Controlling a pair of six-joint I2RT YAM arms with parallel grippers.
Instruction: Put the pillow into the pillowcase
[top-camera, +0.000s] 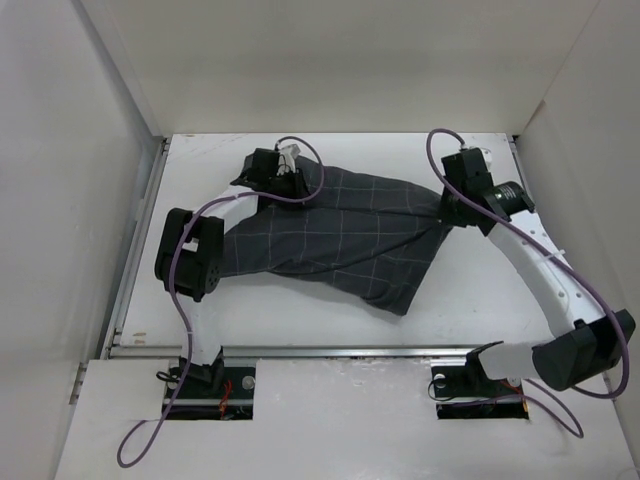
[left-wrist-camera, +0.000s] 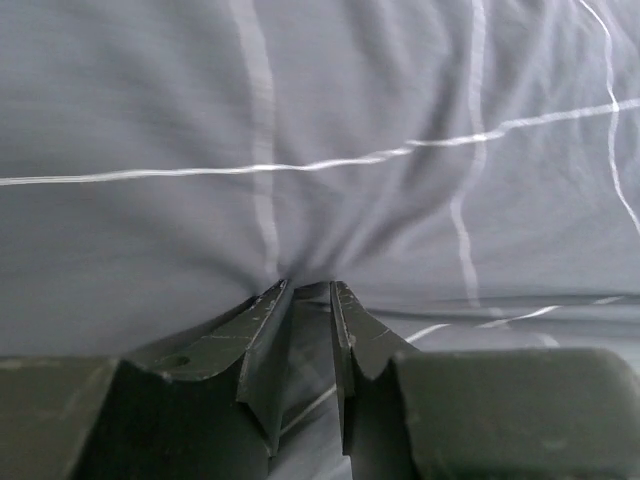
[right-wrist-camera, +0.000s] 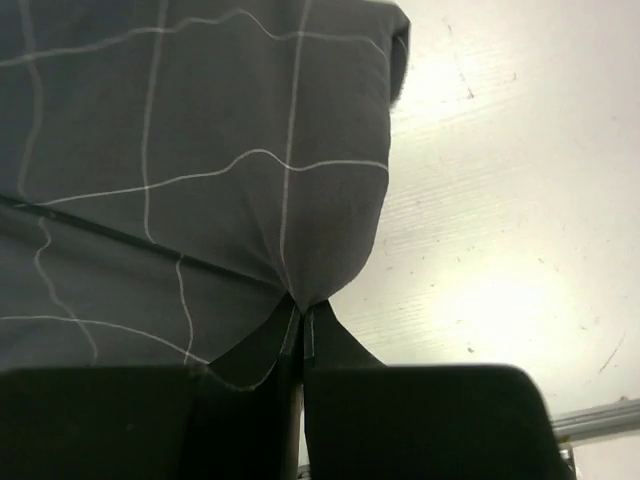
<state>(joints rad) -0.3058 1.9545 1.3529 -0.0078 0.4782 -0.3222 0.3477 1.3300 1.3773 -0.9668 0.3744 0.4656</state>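
Crosswise, pillowcase (top-camera: 340, 235) long axis left to right, right tool (right-wrist-camera: 302, 318) pinching it

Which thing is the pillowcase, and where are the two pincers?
pillowcase (top-camera: 340, 235): top view, middle of the checked cloth.
left pincer (left-wrist-camera: 310, 292): left wrist view, between its fingertips.
right pincer (right-wrist-camera: 302, 312): right wrist view, between its fingertips.
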